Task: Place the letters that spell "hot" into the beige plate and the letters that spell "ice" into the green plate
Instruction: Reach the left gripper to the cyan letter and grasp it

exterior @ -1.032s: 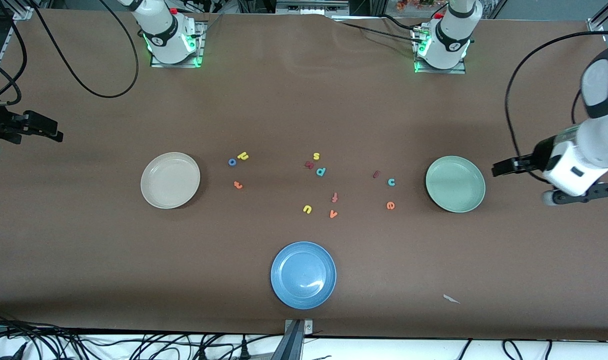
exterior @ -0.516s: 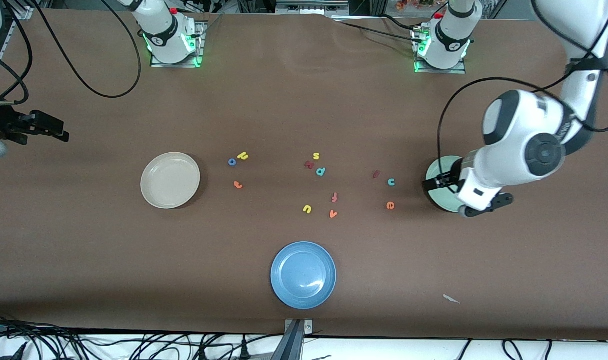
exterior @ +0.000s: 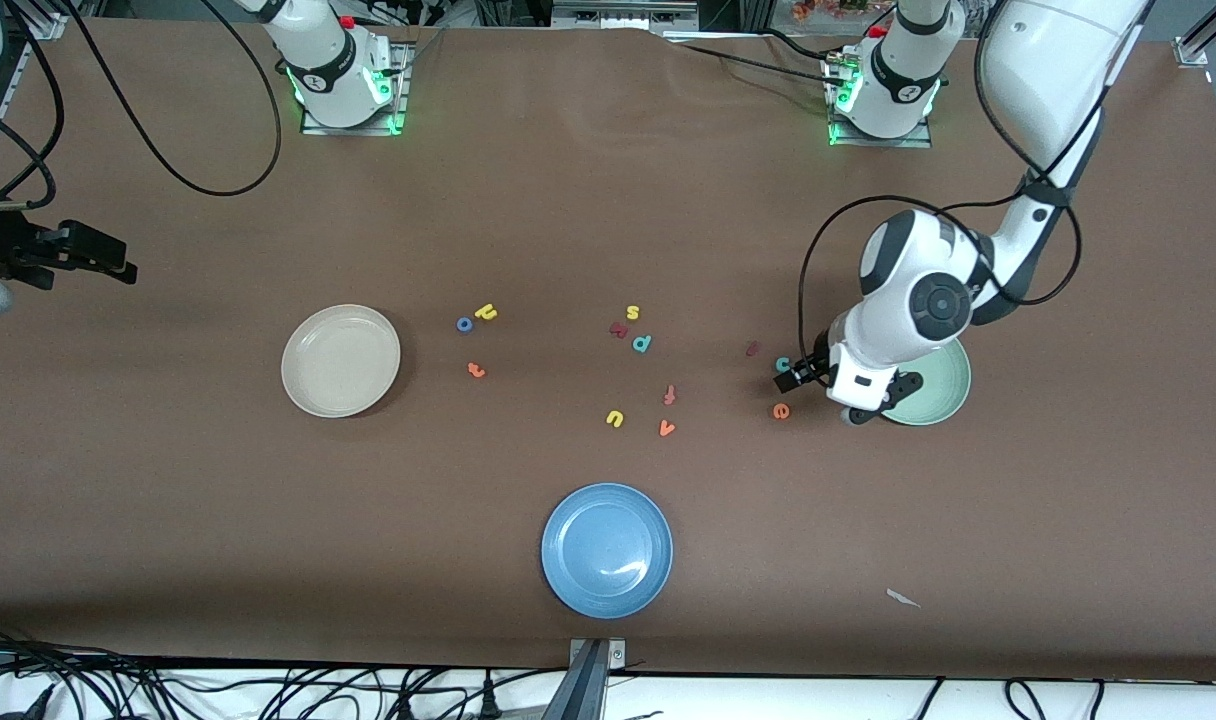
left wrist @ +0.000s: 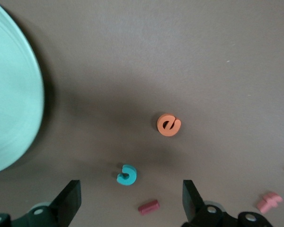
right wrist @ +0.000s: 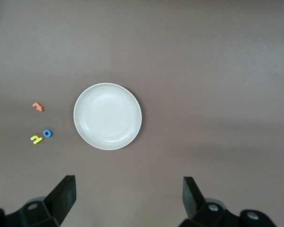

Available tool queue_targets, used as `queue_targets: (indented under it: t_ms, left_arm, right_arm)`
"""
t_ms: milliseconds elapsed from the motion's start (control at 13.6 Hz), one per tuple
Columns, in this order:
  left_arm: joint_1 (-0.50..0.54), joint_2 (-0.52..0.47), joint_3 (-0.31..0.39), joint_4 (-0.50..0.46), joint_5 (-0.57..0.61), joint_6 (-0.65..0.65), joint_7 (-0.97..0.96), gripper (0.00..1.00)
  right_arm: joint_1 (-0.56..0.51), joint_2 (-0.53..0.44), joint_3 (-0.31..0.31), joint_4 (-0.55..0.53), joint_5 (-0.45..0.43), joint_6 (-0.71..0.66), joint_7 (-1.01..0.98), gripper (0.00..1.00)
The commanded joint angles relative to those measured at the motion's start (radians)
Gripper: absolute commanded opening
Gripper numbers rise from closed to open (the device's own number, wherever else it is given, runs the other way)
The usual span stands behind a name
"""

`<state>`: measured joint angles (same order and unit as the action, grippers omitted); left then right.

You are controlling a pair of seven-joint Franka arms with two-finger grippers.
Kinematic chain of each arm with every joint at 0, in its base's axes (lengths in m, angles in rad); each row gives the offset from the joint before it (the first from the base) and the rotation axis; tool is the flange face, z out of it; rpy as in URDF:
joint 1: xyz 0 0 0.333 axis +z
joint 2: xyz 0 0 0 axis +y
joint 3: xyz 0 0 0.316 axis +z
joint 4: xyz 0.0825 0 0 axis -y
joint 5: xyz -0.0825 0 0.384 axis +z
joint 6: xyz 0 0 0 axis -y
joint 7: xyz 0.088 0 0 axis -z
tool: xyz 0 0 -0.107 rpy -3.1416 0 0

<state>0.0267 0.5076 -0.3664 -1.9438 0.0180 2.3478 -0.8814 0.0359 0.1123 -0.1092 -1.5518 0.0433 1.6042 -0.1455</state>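
Note:
My left gripper (exterior: 794, 374) (left wrist: 131, 203) hangs open over the teal c (exterior: 783, 364) (left wrist: 127, 174) and the dark red i (exterior: 753, 348) (left wrist: 148, 206). The orange e (exterior: 781, 411) (left wrist: 168, 125) lies beside them. The left arm covers part of the green plate (exterior: 946, 385) (left wrist: 14, 94). My right gripper (exterior: 118, 268) (right wrist: 128, 198) waits open, high at the right arm's end of the table. The beige plate (exterior: 340, 360) (right wrist: 107, 116) holds nothing. Near it lie the yellow h (exterior: 485, 311) (right wrist: 36, 139), blue o (exterior: 464, 324) (right wrist: 47, 133) and orange t (exterior: 476, 370) (right wrist: 37, 107).
Mid-table lie a yellow s (exterior: 633, 312), a dark red letter (exterior: 619, 329), a teal p (exterior: 642, 343), a pinkish-red f (exterior: 670, 394), a yellow u (exterior: 614, 418) and an orange v (exterior: 666, 428). A blue plate (exterior: 606, 550) sits nearest the front camera, a white scrap (exterior: 903, 598) off to one side.
The left arm has swung in from its end of the table, crossed over the green plate and now holds its gripper above the c and i. The right gripper has barely shifted.

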Motion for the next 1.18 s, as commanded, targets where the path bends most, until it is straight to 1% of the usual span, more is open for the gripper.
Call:
queue_targets:
  t_ms: [0, 74, 295, 442, 590, 664, 737, 811, 959, 1032, 1106]
  left_arm:
    - [-0.022, 0.051, 0.004, 0.011, 0.083, 0.027, -0.106, 0.95]
    - [-0.022, 0.061, 0.004, 0.011, 0.103, 0.042, -0.125, 0.95]
    - [-0.022, 0.092, 0.004, 0.008, 0.123, 0.048, -0.151, 0.95]
    - [-0.025, 0.103, 0.004, 0.009, 0.123, 0.048, -0.154, 0.92]
    - [-0.045, 0.107, 0.003, 0.006, 0.125, 0.045, -0.153, 0.82]
    - [-0.047, 0.107, 0.003, 0.006, 0.125, 0.042, -0.146, 0.81]
    - [-0.047, 0.107, 0.003, 0.006, 0.125, 0.042, -0.139, 0.78]
    - [-0.047, 0.107, 0.003, 0.006, 0.125, 0.041, -0.137, 0.72]
    - [-0.047, 0.114, 0.003, 0.006, 0.125, 0.042, -0.137, 0.70]
    - [-0.047, 0.115, 0.004, 0.006, 0.126, 0.041, -0.137, 0.67]
    - [-0.042, 0.118, 0.004, 0.006, 0.126, 0.041, -0.136, 0.66]
  right_arm:
    - [-0.001, 0.009, -0.006, 0.022, 0.068, -0.012, -0.023, 1.00]
    - [-0.002, 0.009, -0.007, 0.022, 0.111, -0.020, -0.026, 1.00]
    - [0.001, -0.011, 0.011, 0.022, 0.113, -0.023, -0.026, 1.00]
    - [0.001, -0.013, 0.011, 0.024, 0.118, -0.027, -0.025, 1.00]
    - [0.001, -0.017, 0.023, 0.024, 0.119, -0.038, -0.013, 1.00]
    - [0.001, -0.017, 0.025, 0.024, 0.119, -0.038, -0.011, 1.00]
    - [0.001, -0.019, 0.026, 0.022, 0.118, -0.038, -0.006, 1.00]
    - [0.001, -0.017, 0.029, 0.024, 0.109, -0.041, 0.015, 1.00]
    - [0.019, -0.017, 0.029, 0.024, 0.101, -0.047, 0.041, 1.00]
    - [0.024, -0.017, 0.029, 0.022, 0.092, -0.046, 0.046, 1.00]
    - [0.030, -0.016, 0.029, 0.022, 0.083, -0.044, 0.047, 1.00]
